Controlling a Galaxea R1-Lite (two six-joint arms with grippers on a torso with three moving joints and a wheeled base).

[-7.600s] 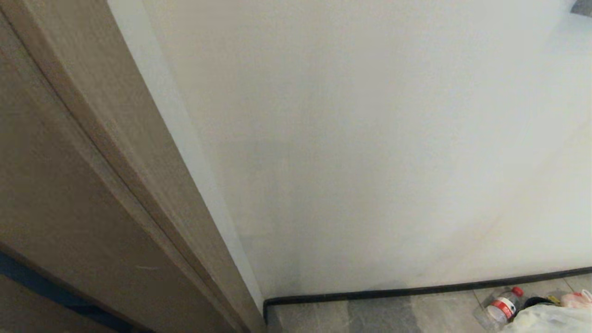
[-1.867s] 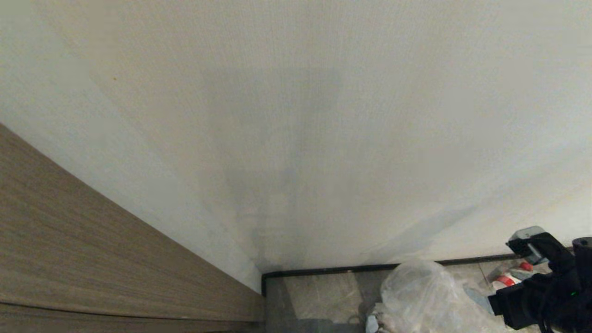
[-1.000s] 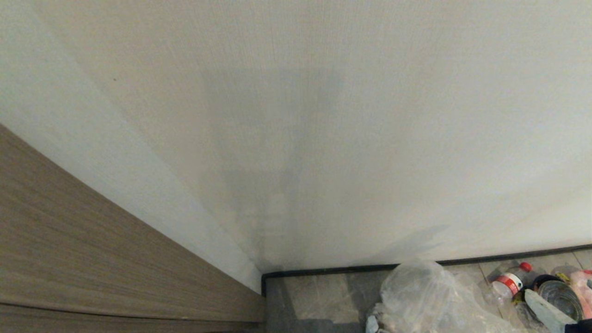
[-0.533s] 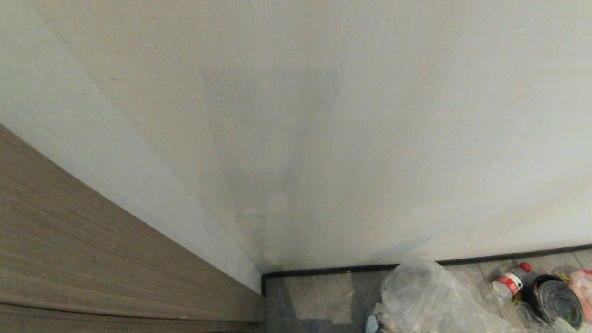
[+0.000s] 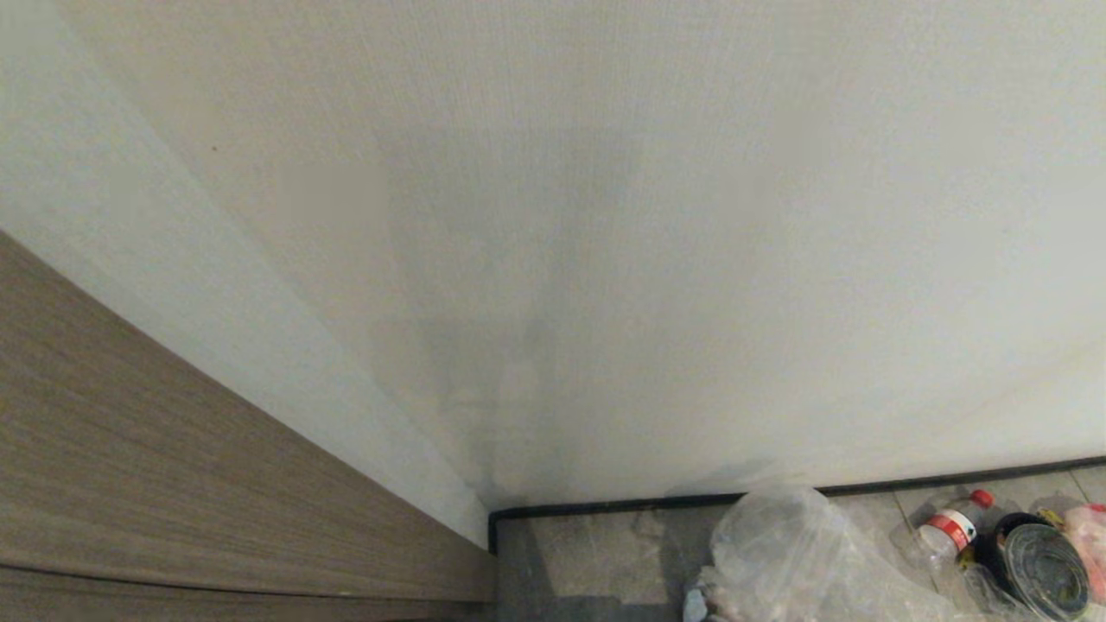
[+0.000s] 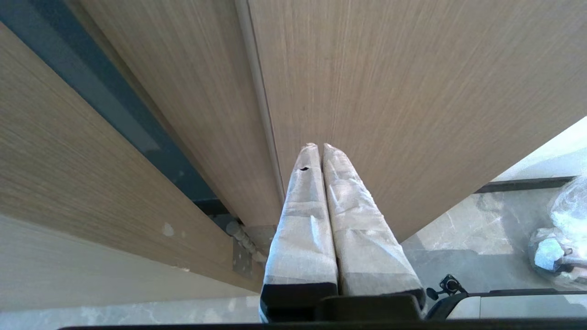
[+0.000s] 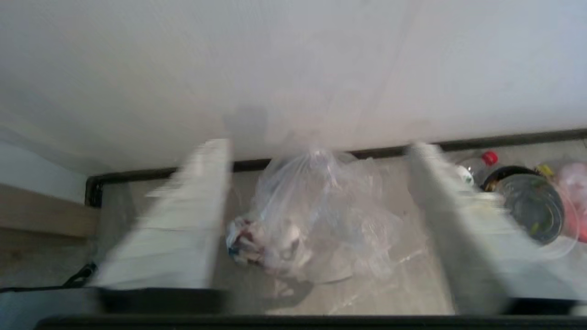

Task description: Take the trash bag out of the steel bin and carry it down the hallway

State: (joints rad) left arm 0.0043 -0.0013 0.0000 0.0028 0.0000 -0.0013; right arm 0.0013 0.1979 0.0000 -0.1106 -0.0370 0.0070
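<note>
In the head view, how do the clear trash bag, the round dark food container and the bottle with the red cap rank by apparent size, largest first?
1. The trash bag, clearly the largest, though cut by the frame edge.
2. The round dark food container.
3. The bottle with the red cap; its see-through body is hard to trace, so second and third are close.

The trash bag lies on the floor before the wall. A bottle and a round dark food container lie to its right.
</note>
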